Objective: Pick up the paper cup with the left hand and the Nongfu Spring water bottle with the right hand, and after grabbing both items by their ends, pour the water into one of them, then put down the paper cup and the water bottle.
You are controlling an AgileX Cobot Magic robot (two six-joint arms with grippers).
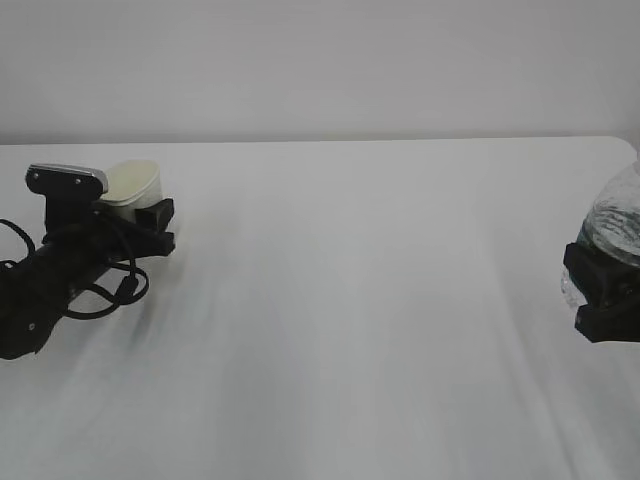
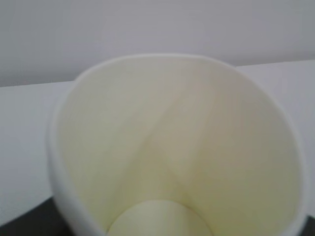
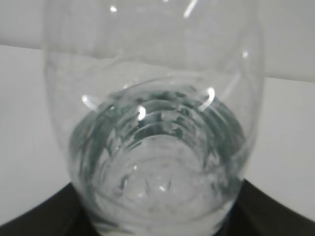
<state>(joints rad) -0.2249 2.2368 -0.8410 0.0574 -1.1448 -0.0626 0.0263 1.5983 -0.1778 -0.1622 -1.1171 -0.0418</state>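
Near the white table's (image 1: 380, 300) left edge the black left hand (image 1: 150, 225) clamps a cream-lined white paper cup (image 1: 133, 183), while at its right edge the blocky black right hand (image 1: 603, 290) clamps a clear ribbed plastic water bottle (image 1: 618, 222).

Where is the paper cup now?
In the exterior view the paper cup sits far left on the table, held in the left gripper.

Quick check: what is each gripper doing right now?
Left gripper: jaws closed on the paper cup.
Right gripper: jaws closed on the water bottle.
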